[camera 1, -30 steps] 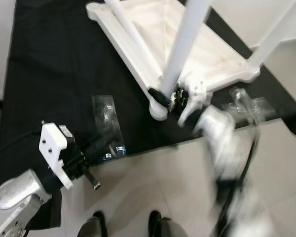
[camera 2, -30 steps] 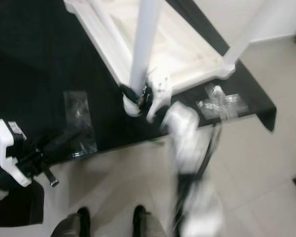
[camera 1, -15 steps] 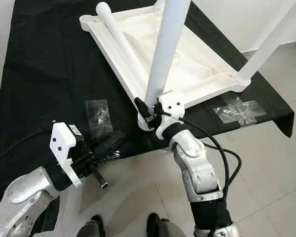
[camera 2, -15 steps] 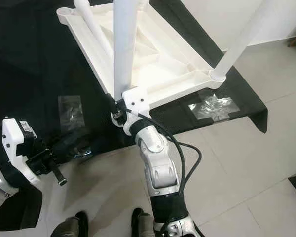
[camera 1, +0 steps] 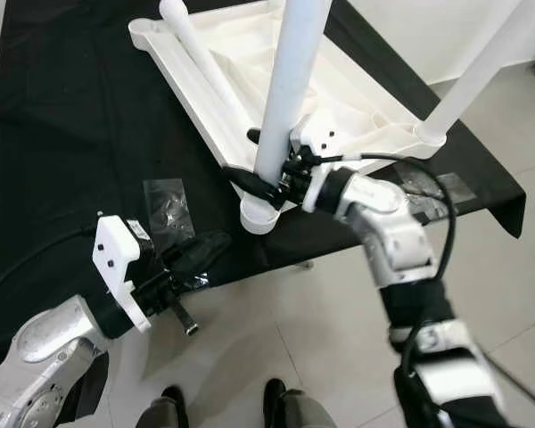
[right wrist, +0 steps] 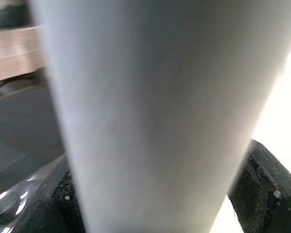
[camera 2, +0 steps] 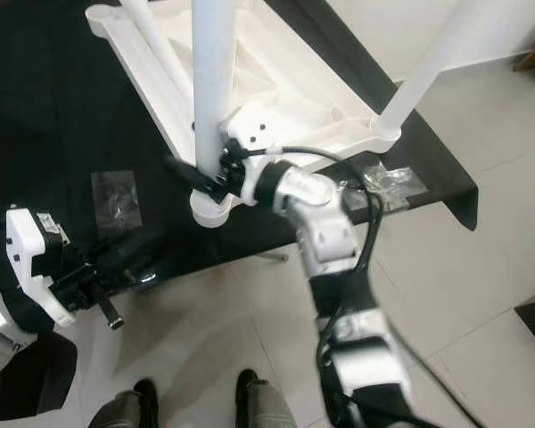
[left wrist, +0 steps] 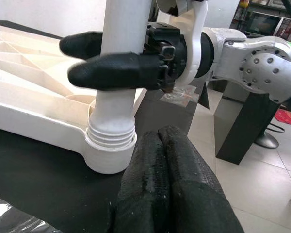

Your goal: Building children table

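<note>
Left wrist view: right gripper [left wrist: 99, 60] open around leg [left wrist: 121, 53] above socket; left gripper [left wrist: 167, 189] closed, empty. Leg-seating step; next, twist home.

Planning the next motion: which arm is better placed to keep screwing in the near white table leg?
Right: right gripper already straddles the round white plastic leg near its socket; left gripper sits shut, apart.

Two silver, rounded-segment arms end in white plastic wrist housings and black two-fingered hands. The left hand [camera 1: 199, 256] has textured, rubbery black fingers [left wrist: 169, 189] and a white bracket with two dark screw holes and a small printed label. The right hand [camera 1: 259, 174] carries a matching white housing, with a black cable looping along the silver forearm to black joint collars.
</note>
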Robot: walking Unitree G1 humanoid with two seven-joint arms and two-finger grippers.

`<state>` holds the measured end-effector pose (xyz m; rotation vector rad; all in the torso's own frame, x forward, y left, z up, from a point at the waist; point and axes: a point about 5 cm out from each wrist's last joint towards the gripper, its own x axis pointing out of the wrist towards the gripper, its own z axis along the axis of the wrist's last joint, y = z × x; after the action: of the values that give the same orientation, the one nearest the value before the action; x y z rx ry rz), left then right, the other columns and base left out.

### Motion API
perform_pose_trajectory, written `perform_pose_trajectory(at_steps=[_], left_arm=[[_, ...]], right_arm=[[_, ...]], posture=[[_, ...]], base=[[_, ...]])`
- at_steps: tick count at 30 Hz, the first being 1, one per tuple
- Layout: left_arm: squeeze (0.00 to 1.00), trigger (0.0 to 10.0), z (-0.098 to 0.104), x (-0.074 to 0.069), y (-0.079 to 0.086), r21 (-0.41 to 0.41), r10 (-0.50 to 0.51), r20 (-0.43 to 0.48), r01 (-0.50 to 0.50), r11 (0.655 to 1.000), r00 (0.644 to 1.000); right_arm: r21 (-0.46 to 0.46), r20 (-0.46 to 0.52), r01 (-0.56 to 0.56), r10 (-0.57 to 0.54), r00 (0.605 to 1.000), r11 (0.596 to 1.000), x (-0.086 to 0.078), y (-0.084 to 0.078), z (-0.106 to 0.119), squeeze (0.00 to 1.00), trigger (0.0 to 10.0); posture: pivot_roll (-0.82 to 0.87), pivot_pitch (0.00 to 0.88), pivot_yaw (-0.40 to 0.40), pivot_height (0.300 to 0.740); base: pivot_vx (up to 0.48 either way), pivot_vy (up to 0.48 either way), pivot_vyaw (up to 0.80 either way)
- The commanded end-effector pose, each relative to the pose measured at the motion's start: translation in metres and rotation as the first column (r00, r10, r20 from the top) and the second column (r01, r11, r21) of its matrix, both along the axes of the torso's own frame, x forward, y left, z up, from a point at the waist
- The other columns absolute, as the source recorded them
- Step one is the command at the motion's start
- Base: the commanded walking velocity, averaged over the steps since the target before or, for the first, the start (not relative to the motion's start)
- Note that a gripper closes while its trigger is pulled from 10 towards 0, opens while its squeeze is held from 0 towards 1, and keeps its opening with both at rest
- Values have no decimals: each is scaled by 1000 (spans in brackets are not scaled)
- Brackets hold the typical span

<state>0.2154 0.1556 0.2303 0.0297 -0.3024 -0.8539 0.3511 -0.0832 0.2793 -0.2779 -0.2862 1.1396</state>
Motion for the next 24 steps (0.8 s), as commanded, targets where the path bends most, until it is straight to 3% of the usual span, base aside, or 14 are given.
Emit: perform_pose_trajectory(at_steps=[1,5,7,8,9,10,14,24], left_arm=[[0,10000,-1,-2,0,2,-7,-2,7,1000,1000],[0,10000,0,-4,3,7,2,-1,-2,1000,1000],[0,10000,0,-4,2,8,2,-1,-2,1000,1000],[0,10000,0,-4,2,8,1,-1,-1,1000,1000],[0,10000,0,-4,2,8,1,-1,-1,1000,1000],[0,10000,1,-3,1,8,-4,-2,4,1000,1000],[0,10000,2,-1,-1,8,-14,0,14,1000,1000],[0,10000,2,2,-4,2,-30,5,30,1000,1000]], right_arm=[[-65,-10,-133,133,991,989,0,-1,1,0,10000],[-110,-55,-289,285,957,951,4,-4,7,0,10000],[-107,-63,-309,304,951,945,4,-5,8,0,10000],[-72,-80,-308,302,950,949,8,-5,10,0,6431],[-72,-80,-308,302,950,949,8,-5,10,0,6431],[-34,-118,-303,298,947,952,15,-6,8,0,0],[-51,-159,-314,303,940,948,20,-9,-2,0,0],[-2,-123,-273,271,955,962,22,-22,-3,0,0]], posture=[[88,315,-121,740],[86,320,-118,740],[90,318,-119,740],[93,323,-116,740],[93,323,-116,740],[92,320,-107,740],[89,318,-103,740],[74,304,-89,740]], base=[[0,0,0],[0,0,0],[0,0,0],[0,0,0],[0,0,0],[0,0,0],[0,0,0],[0,0,0]])
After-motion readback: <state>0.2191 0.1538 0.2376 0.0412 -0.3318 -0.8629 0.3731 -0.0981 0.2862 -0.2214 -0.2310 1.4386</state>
